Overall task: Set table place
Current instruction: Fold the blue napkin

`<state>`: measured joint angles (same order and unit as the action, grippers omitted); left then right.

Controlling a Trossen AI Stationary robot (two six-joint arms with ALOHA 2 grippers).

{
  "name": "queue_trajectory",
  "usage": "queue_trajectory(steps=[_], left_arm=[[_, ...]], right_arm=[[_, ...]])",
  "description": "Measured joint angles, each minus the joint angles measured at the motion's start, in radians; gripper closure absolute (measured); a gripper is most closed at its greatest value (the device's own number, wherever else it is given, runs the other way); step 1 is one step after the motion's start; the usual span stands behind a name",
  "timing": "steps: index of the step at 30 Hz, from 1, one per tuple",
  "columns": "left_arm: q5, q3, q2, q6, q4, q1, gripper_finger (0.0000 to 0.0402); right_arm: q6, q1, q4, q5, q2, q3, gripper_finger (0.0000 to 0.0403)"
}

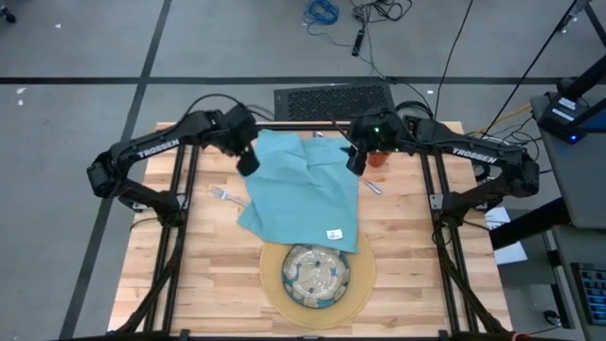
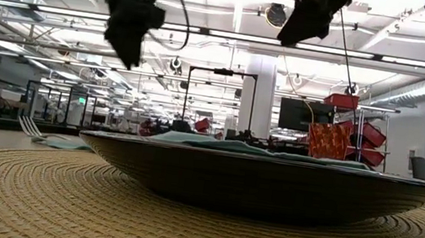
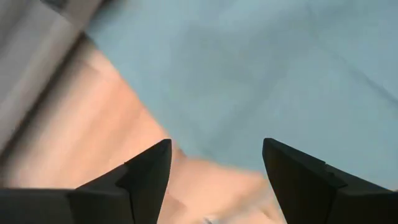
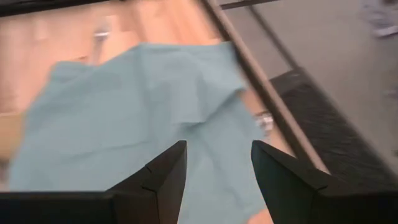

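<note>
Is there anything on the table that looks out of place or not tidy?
Yes. The teal cloth napkin lies spread open and rumpled across the middle of the light wooden table, one corner folded over. The silver fork pokes out askew at its left edge. Its lower edge overlaps the round tan mat.

One camera hangs above me, looking straight down on the table (image 1: 208, 275). Another sits at mat (image 2: 62, 198) level, close against the plate (image 2: 270, 184), facing the room. Each wrist camera looks past my own fingers (image 3: 146, 177), close over the napkin (image 4: 124, 118), which all views share.
</note>
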<state>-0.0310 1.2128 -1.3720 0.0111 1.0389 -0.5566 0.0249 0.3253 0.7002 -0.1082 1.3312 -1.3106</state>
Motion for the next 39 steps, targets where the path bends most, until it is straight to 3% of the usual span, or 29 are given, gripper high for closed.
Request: queue_trajectory(steps=[3,5,15,20,23,25,39], left_arm=[[-0.165,-0.067,0.011,0.025,0.005,0.029,0.0165],[-0.213,-0.118,0.017,0.065,0.013,0.061,0.0166],[-0.195,-0.338,0.022,0.265,0.02,0.324,0.0183],[-0.144,-0.343,0.022,0.377,-0.098,0.485,0.0277],[-0.14,-0.343,0.009,0.4,-0.164,0.534,0.0365],[-0.131,-0.343,-0.008,0.403,-0.193,0.548,0.039],[-0.076,-0.343,-0.215,0.377,-0.239,0.575,0.0401]], right_arm=[[-0.005,-0.036,0.009,0.031,0.0,0.0,0.0232],[-0.005,-0.059,0.009,0.033,0.0,0.0,0.0232],[-0.003,-0.128,0.032,0.032,0.0,0.0,0.0232],[0.003,-0.127,0.027,0.028,0.0,0.0,0.0232],[0.003,-0.127,0.003,0.027,0.0,0.0,0.0232],[0.004,-0.127,-0.007,0.028,0.0,0.0,0.0232],[0.005,-0.127,-0.016,0.027,0.0,0.0,0.0232]])
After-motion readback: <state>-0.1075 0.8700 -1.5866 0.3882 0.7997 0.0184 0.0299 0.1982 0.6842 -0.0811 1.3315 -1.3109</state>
